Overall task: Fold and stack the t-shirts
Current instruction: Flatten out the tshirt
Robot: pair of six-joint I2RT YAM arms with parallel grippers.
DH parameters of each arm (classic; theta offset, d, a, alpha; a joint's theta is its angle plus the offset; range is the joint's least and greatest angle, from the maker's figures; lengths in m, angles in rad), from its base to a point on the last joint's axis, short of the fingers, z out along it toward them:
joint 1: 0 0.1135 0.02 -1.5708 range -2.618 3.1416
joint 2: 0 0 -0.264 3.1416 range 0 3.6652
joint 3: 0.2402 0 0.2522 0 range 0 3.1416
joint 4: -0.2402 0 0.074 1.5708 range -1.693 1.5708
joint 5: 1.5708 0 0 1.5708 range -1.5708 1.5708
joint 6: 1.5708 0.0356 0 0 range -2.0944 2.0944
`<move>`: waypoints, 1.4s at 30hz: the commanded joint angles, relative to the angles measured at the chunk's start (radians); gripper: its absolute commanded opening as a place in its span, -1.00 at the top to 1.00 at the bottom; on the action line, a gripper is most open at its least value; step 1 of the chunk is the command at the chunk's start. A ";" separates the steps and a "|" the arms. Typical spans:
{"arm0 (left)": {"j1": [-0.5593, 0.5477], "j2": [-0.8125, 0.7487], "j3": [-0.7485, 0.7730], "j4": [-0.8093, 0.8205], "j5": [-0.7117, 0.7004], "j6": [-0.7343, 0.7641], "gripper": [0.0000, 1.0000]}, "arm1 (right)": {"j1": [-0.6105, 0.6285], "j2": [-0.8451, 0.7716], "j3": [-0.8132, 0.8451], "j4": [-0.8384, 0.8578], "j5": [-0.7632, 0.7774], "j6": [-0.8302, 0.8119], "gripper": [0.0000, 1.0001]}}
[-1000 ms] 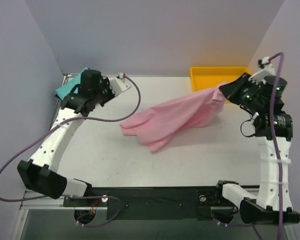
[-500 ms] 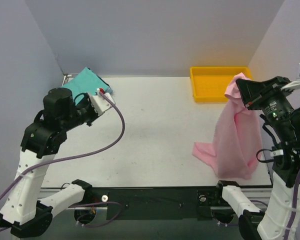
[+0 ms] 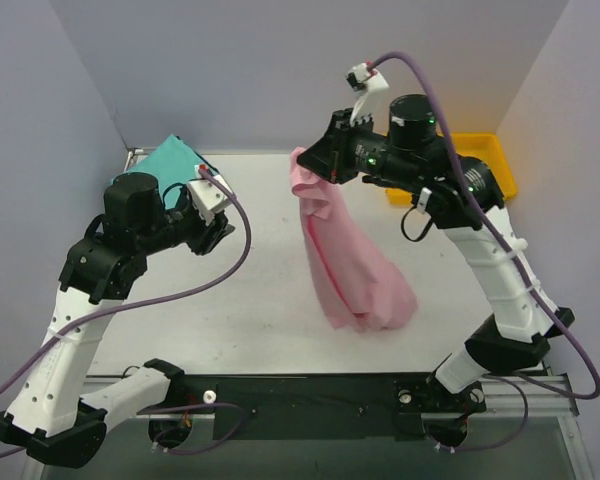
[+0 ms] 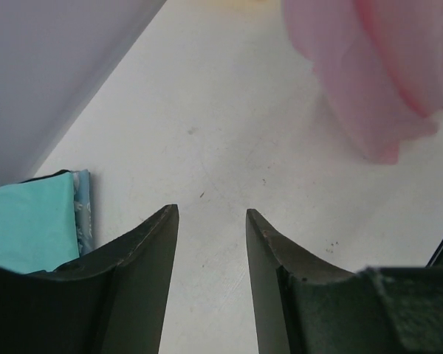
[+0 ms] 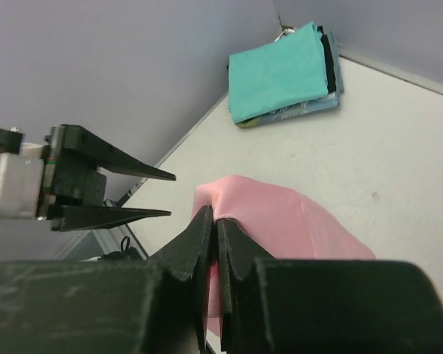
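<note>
Soft, bright light is falling evenly, leaving only faint shadows on the table (image 3: 270,300). The pink t-shirt (image 4: 369,66) is showing blurred in the left wrist view.

White table (image 3: 260,290). Folded teal t-shirt (image 4: 29,221) over blue edge (image 4: 83,210), just left of left fingers (image 4: 144,243). Pink t-shirt (image 3: 365,295) bottom pooled on surface, below right fingers (image 5: 199,236). Yellow tray (image 3: 495,150) behind them, wrist side.

The top camera is looking down from high overhead, framing the pink t-shirt (image 3: 355,265) centrally. The left wrist camera is facing it from its left, closer in; the right wrist camera is hovering just above it. All three are sharing the teal t-shirt (image 3: 170,158).
</note>
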 commanded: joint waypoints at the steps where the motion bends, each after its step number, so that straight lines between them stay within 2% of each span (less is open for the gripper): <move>1: 0.001 -0.038 -0.022 0.104 -0.038 -0.046 -0.04 | 0.032 0.031 0.113 0.108 0.078 0.018 1.00; 3: 0.001 -0.038 -0.030 0.115 -0.073 -0.022 -0.08 | 0.012 0.017 0.149 0.130 0.175 0.048 1.00; 5: -0.002 -0.032 -0.030 0.117 -0.076 0.009 -0.10 | -0.068 -0.029 0.114 0.130 0.240 0.080 1.00; 7: -0.003 -0.023 -0.043 0.129 -0.063 0.035 -0.14 | -0.157 -0.099 -0.019 0.141 0.266 0.124 1.00; 10: -0.006 0.005 -0.092 0.140 -0.037 0.058 -0.18 | -0.261 -0.217 -0.326 0.173 0.260 0.172 1.00; 14: -0.011 0.083 -0.170 0.160 -0.017 0.072 -0.18 | -0.392 -0.306 -0.668 0.190 0.187 0.204 1.00; 19: -0.040 0.218 -0.264 0.229 -0.044 0.163 -0.18 | -0.516 -0.363 -0.994 0.254 0.060 0.161 1.00; 22: -0.040 0.278 -0.298 0.256 -0.041 0.282 -0.18 | -0.565 -0.343 -1.154 0.259 -0.015 0.118 1.00; 25: -0.025 0.389 -0.295 0.282 -0.067 0.403 -0.18 | -0.625 -0.301 -1.227 0.259 -0.046 0.098 1.00; 28: 0.038 0.553 -0.212 0.286 -0.064 0.547 -0.15 | -0.639 -0.274 -1.264 0.269 -0.056 0.071 1.00; 32: 0.145 0.736 -0.025 0.322 0.067 0.588 -0.10 | -0.645 -0.241 -1.259 0.273 -0.091 0.042 1.00; 35: 0.178 0.830 0.083 0.309 0.163 0.667 -0.09 | -0.648 -0.215 -1.247 0.274 -0.099 0.031 1.00; 37: 0.184 0.894 0.128 0.209 0.195 0.844 -0.09 | -0.651 -0.199 -1.235 0.274 -0.103 0.028 1.00; 40: 0.184 0.942 0.118 0.120 0.223 1.006 -0.11 | -0.656 -0.166 -1.219 0.274 -0.112 0.022 1.00; 42: 0.181 0.957 0.092 0.156 0.227 1.049 -0.15 | -0.657 -0.140 -1.203 0.273 -0.117 0.019 1.00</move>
